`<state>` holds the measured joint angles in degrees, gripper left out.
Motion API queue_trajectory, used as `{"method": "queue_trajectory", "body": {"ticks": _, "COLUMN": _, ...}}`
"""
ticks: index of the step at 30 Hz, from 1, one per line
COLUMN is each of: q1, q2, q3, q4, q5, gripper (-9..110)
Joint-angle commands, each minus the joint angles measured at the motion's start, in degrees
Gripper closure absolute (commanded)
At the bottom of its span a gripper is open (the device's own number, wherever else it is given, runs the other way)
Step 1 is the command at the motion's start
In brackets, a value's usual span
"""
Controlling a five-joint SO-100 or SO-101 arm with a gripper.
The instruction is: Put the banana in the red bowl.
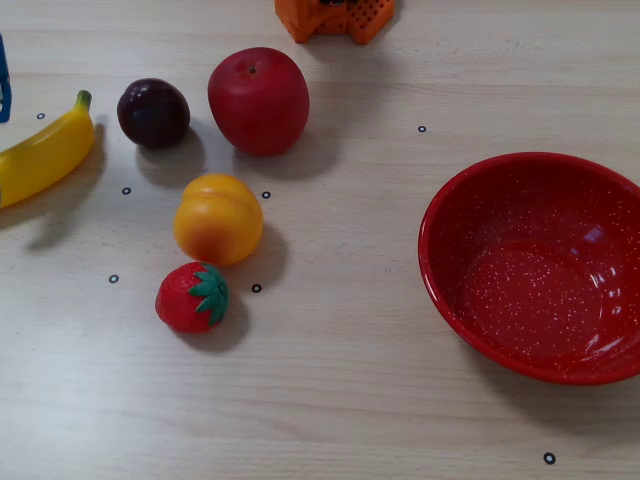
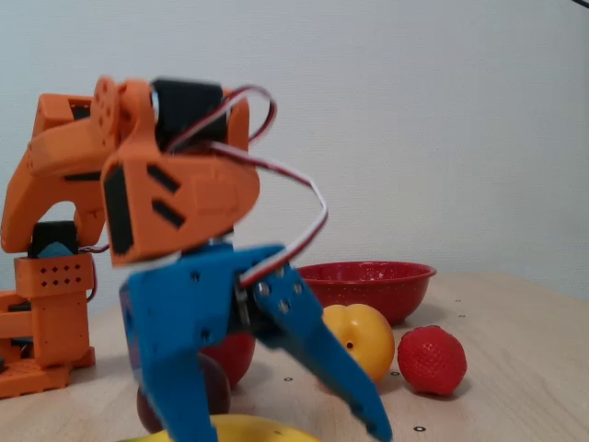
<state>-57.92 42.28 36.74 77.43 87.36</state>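
The yellow banana [image 1: 40, 155] lies at the left edge of a fixed view, green stem toward the top, partly cut off by the frame. The red bowl [image 1: 535, 265] sits empty at the right, far from it. In a fixed view from table height my gripper [image 2: 276, 425] hangs in the foreground, its blue fingers [image 2: 170, 368] spread open, one on each side of the banana [image 2: 235, 429] just below. Nothing is held. A blue sliver of one finger [image 1: 3, 92] shows beside the banana's stem. The red bowl [image 2: 368, 281] stands behind the fruit.
A dark plum [image 1: 153, 112], a red apple [image 1: 258, 100], a yellow-orange peach [image 1: 218, 218] and a strawberry [image 1: 192, 297] lie between the banana and the bowl. The orange arm base [image 1: 335, 18] stands at the top edge.
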Motion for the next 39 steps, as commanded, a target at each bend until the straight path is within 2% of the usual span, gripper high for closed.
{"method": "queue_trajectory", "body": {"ticks": 1, "q1": -1.1, "q2": 3.6, "q3": -1.4, "q4": -2.9, "q5": 2.2, "gripper": 56}}
{"method": "queue_trajectory", "body": {"ticks": 6, "q1": -1.1, "q2": 3.2, "q3": -0.2, "q4": -2.4, "q5": 3.0, "gripper": 63}}
{"method": "queue_trajectory", "body": {"ticks": 11, "q1": -0.8, "q2": 3.2, "q3": 1.1, "q4": -2.3, "q5": 3.0, "gripper": 93}}
{"method": "queue_trajectory", "body": {"ticks": 15, "q1": -0.7, "q2": 3.3, "q3": 1.2, "q4": -1.8, "q5": 3.1, "gripper": 100}}
{"method": "queue_trajectory", "body": {"ticks": 22, "q1": 0.6, "q2": 5.7, "q3": -1.8, "q4": 5.4, "q5": -1.8, "gripper": 101}}
{"method": "queue_trajectory", "body": {"ticks": 33, "q1": 9.1, "q2": 17.3, "q3": -10.8, "q4": 18.1, "q5": -20.5, "gripper": 101}}
{"method": "queue_trajectory", "body": {"ticks": 39, "q1": 13.6, "q2": 21.7, "q3": -17.0, "q4": 19.4, "q5": -24.3, "gripper": 101}}
